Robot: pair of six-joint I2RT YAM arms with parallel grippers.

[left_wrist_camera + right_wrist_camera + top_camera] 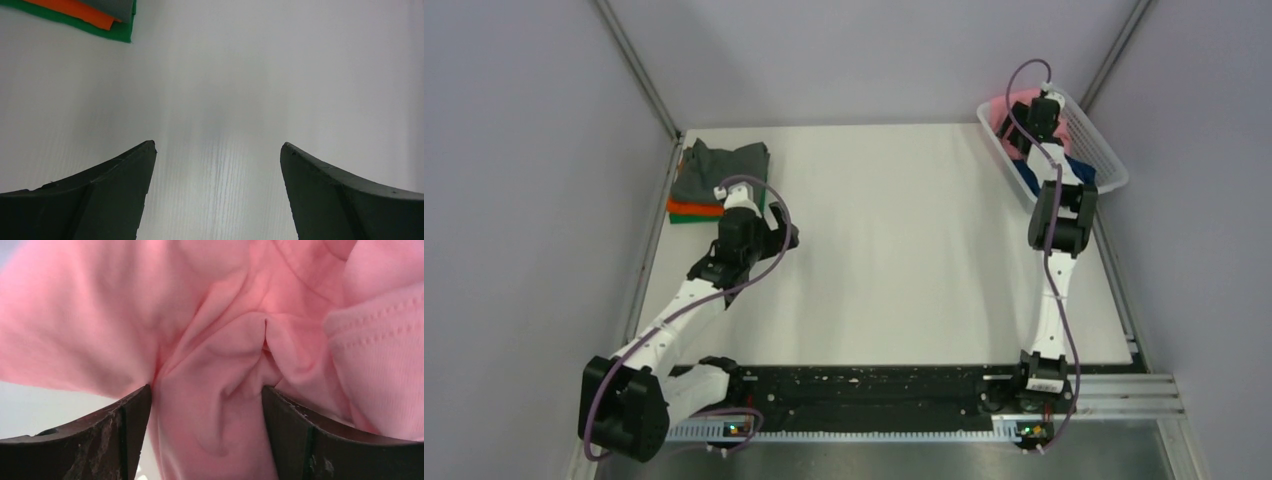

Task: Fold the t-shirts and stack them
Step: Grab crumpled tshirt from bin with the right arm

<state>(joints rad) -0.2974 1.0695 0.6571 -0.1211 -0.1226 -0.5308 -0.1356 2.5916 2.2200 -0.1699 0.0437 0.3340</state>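
Fingers (pixel 120 440) on my right gripper (pixel 206 390) sit wide apart with a bunched fold of the pink shirt (pixel 210 330) between them. Cloth touches both, but whether that's a real pinch I can't tell. That shirt is crumpled in the basket (pixel 1100 150) at the far right corner, with the navy shirt (pixel 1027 180) lying next to it in there. Left gripper (pixel 217 145) is spread wide with nothing in it, hovering over the table (pixel 225 75) just off the stack at the far left: grey shirt (pixel 724 165) on top, orange shirt (pixel 686 206) under it, green shirt (pixel 686 218) at the bottom. So I'd call it three down, two to go: pink needs pulling out, spreading, folding and stacking, then navy.
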